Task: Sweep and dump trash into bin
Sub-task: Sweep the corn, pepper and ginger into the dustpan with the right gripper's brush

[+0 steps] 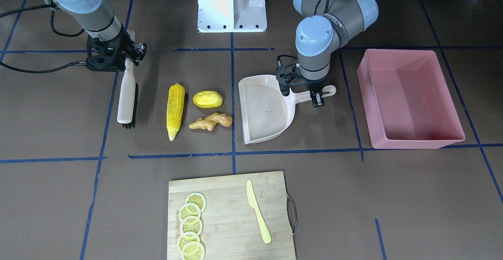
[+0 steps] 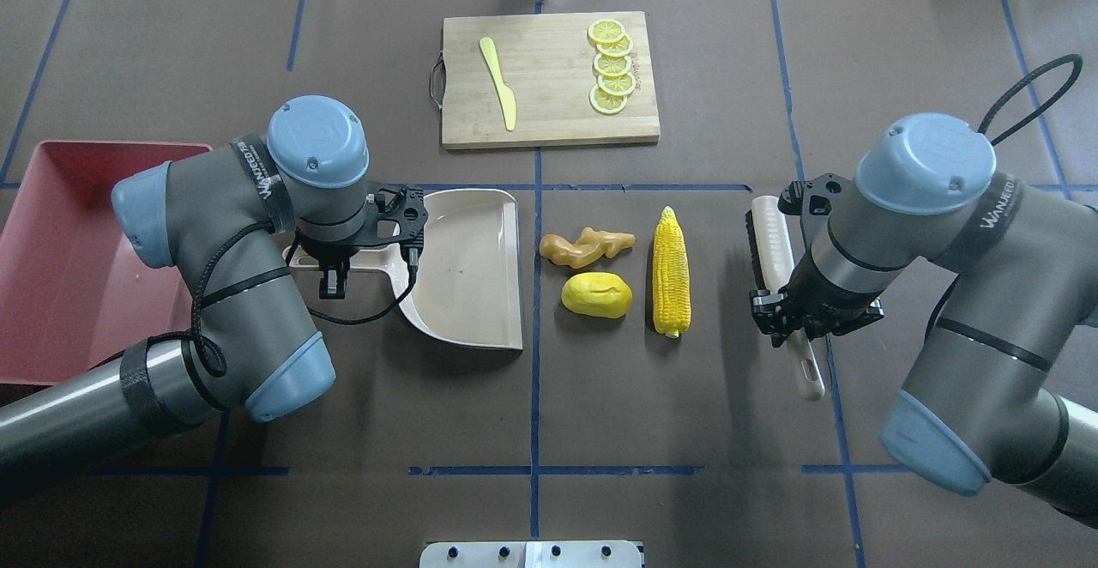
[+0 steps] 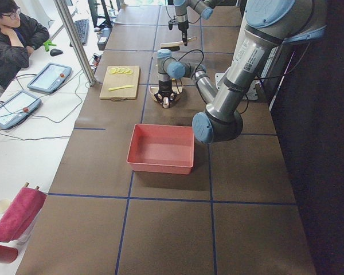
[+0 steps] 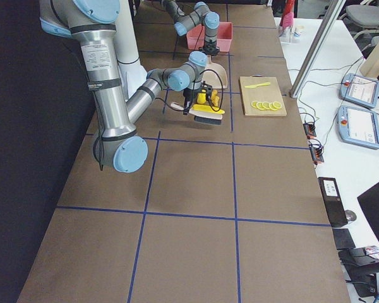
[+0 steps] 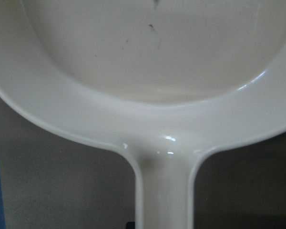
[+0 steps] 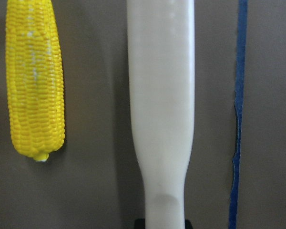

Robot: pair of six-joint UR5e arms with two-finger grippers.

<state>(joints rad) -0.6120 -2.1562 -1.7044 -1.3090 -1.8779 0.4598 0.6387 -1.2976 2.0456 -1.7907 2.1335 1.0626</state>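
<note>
Yellow corn cob (image 2: 671, 272), yellow potato lump (image 2: 598, 294) and tan ginger root (image 2: 588, 246) lie between beige dustpan (image 2: 467, 268) and white brush (image 2: 769, 242). Pink plastic bin (image 2: 60, 233) lies past the dustpan.

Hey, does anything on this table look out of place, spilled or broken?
Nothing stands out. The corn cob, potato-like lump and ginger root lie grouped between the brush and the dustpan, and the pink bin stands upright and empty. The dustpan only has a few small dark specks inside.

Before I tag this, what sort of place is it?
Probably a robotics lab: a table gridded with blue tape, tablets on the side bench, and a toy corn cob staged between brush and dustpan.
</note>
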